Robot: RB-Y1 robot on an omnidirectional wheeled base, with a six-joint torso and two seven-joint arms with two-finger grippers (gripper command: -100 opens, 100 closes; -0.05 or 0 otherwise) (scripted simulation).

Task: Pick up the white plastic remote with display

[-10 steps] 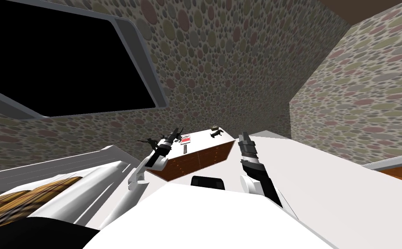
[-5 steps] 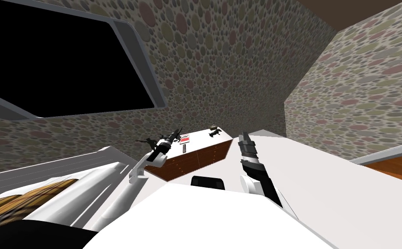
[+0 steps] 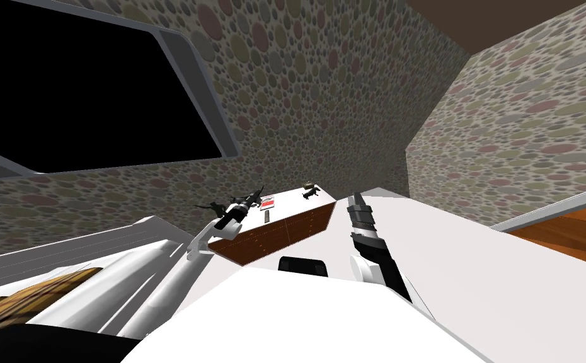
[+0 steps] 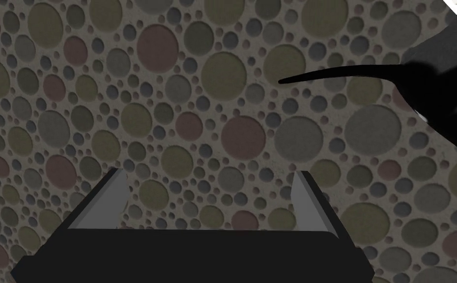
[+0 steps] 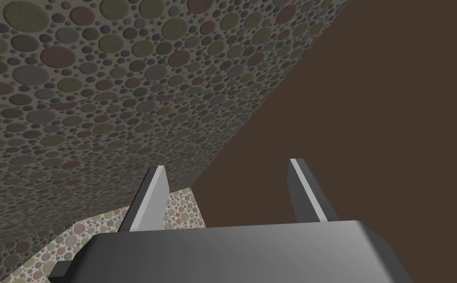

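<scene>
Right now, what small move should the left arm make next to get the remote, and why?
Probably tilt the left gripper down toward the remote. Its fingers stand open, but it points at the wall over the cabinet, while the remote lies flat on the top just beside it.

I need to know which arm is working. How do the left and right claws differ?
The left claw reaches out over the dresser's white top; the right claw is held up beside the dresser, off its top. The left claw has a black figurine close ahead; the right claw has nothing near it. Both are open and empty.
</scene>
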